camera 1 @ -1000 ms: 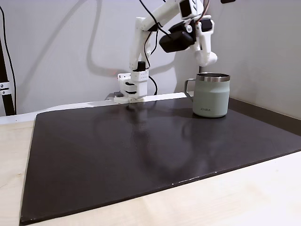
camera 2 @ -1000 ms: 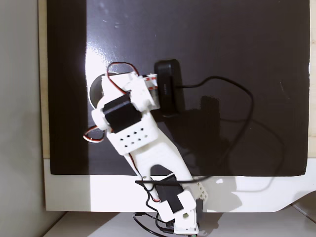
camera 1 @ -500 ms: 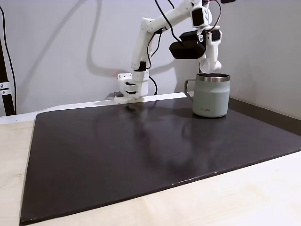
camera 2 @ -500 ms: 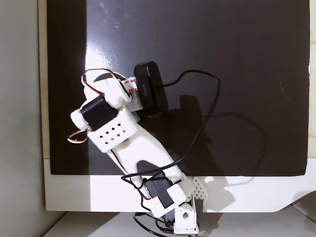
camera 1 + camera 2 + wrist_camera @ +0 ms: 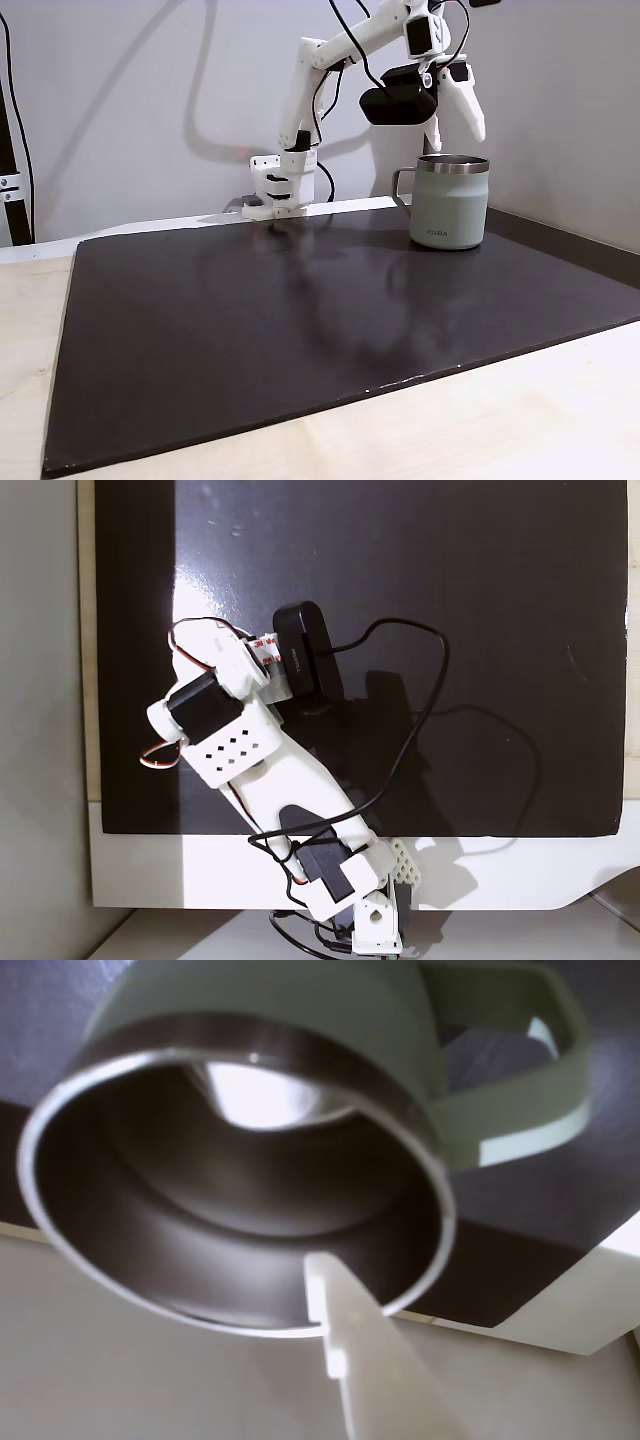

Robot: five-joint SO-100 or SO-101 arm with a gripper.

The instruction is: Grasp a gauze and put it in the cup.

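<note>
The sage green cup (image 5: 449,201) with a steel rim stands at the back right of the dark mat in a fixed view. My gripper (image 5: 459,142) hangs just above its mouth, open, with nothing between the spread fingers. The wrist view looks straight down into the cup (image 5: 300,1020), whose handle points to the upper right. One white fingertip (image 5: 330,1310) sits over the near rim. A blurred bright white patch (image 5: 262,1095) lies deep inside the cup; I cannot tell whether it is the gauze or a glare on the steel.
The dark mat (image 5: 300,320) covers most of the light wooden table. The arm's white base (image 5: 281,190) stands at the mat's back edge. From above, the arm (image 5: 250,750) and its black camera (image 5: 305,660) cover the cup.
The gripper moved right over the cup with a white lump at its tip, then its outer finger swung open. No white lump shows in the fingers now.
</note>
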